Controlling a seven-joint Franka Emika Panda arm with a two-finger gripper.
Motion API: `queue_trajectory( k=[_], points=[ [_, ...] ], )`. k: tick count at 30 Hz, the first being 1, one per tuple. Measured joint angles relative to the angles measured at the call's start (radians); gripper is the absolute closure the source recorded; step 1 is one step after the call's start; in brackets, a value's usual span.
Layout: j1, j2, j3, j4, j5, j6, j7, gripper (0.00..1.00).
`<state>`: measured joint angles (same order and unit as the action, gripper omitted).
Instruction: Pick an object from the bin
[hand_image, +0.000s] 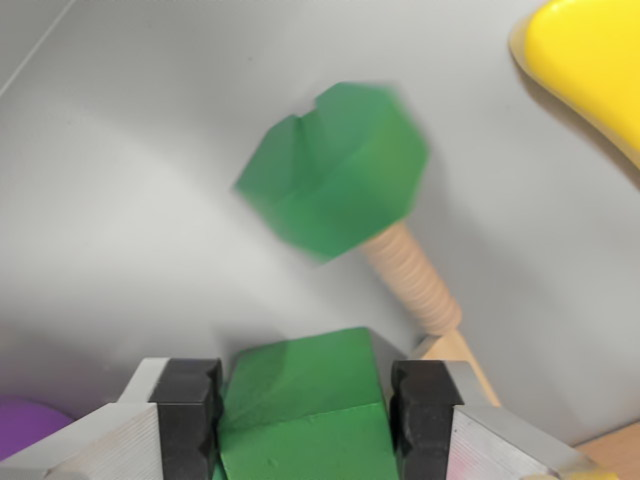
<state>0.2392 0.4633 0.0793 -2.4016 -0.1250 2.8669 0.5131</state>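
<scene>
At wrist view's bottom, end effector (305, 415) clamped on green block (305, 410), w/ green-headed wooden bolt (340, 170) beyond.

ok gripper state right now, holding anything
Gripper: closed on the green block, one black pad against each of its sides.

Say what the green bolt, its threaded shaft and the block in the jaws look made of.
Bolt head: probably painted wood, matte, even green; blurred, so plastic is possible.
Shaft: bare pale wood, tan with ridged threads.
Block: likely painted wood too, matte green with crisp flat faces, held in the gripper.
</scene>
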Motion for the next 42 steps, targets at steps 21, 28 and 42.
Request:
queue_trajectory(
  k=[21, 28, 42],
  points=[
    [-0.003, -0.018, 0.003, -0.005, 0.001, -0.011, -0.002, 1.00],
    [-0.009, -0.058, 0.012, -0.013, 0.008, -0.042, -0.006, 1.00],
    [-0.027, -0.181, 0.037, -0.037, 0.042, -0.141, -0.031, 1.00]
  ],
)
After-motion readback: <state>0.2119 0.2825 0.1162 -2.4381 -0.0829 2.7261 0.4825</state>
